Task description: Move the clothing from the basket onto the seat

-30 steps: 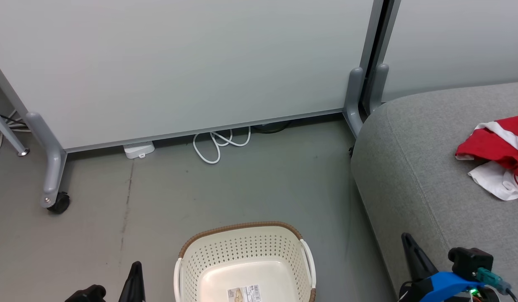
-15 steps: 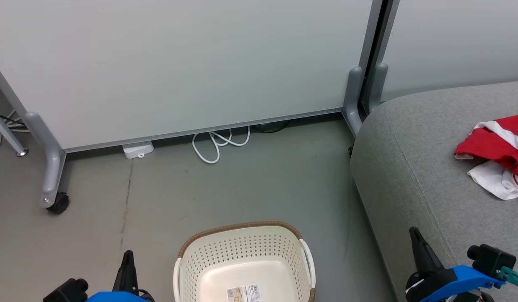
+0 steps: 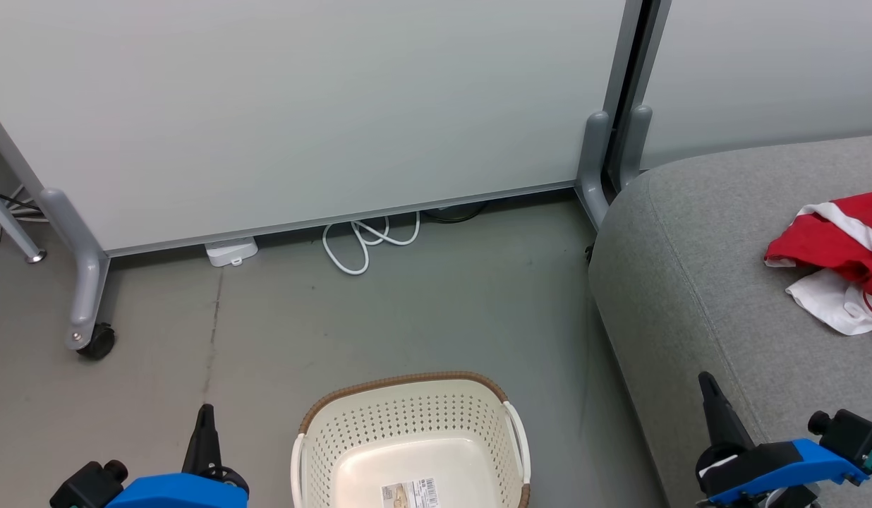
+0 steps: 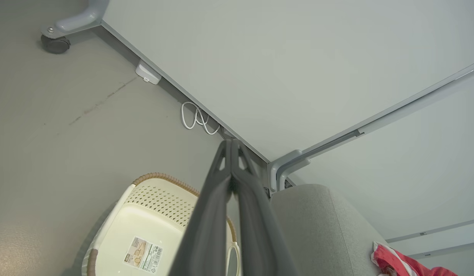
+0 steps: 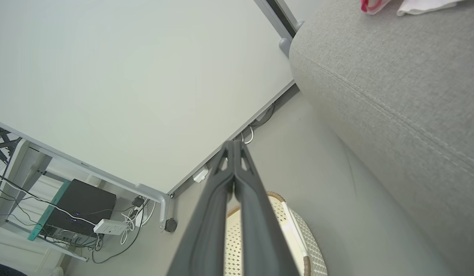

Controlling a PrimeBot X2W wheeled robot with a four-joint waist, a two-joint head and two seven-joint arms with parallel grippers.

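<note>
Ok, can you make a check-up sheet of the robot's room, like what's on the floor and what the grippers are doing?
Surface: grey floor, smooth.
Job's things: basket on the floor, no clothing seen inside, sticker on its bottom; red and white clothing lying on the sofa.
Clutter: small white box at the foot of the panel.
Grippers: left gripper shut, holding nothing; right gripper shut, holding nothing.
Cables: white looped cable under the panel; more beside a black box.
Surroundings: pale panel on a caster.
</note>
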